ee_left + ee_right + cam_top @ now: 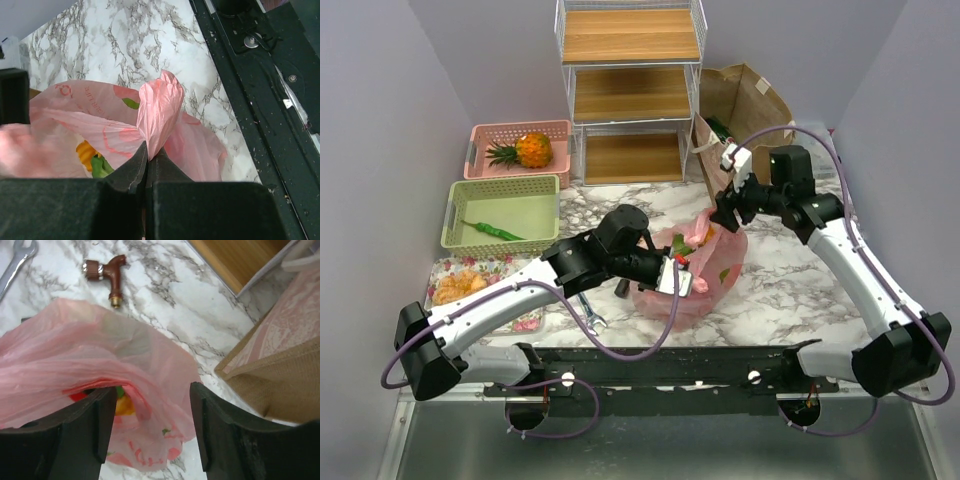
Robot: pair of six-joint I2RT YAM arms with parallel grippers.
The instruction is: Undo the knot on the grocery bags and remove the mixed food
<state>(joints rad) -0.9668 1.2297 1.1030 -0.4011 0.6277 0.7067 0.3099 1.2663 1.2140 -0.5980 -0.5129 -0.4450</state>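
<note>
Untying seemed underway: the left fingers (135, 170) were pinched shut on the knot (160, 107). The right fingers (102, 407) gaped over the pink bag (705, 278), holding nothing. Next they'd likely need an opposing grip.

Paper bag (755, 100) stands behind plastic bag (715, 285); rack (630, 90) to its left

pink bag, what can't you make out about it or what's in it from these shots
- Food inside the pink bag: in the top view, the left gripper and right gripper cover its mouth. The wrist views show only yellow, green and red bits through the film.
- Knot: in the left wrist view, the left gripper pinches a pink bunch, and its fingers hide whether it is tied.
</note>
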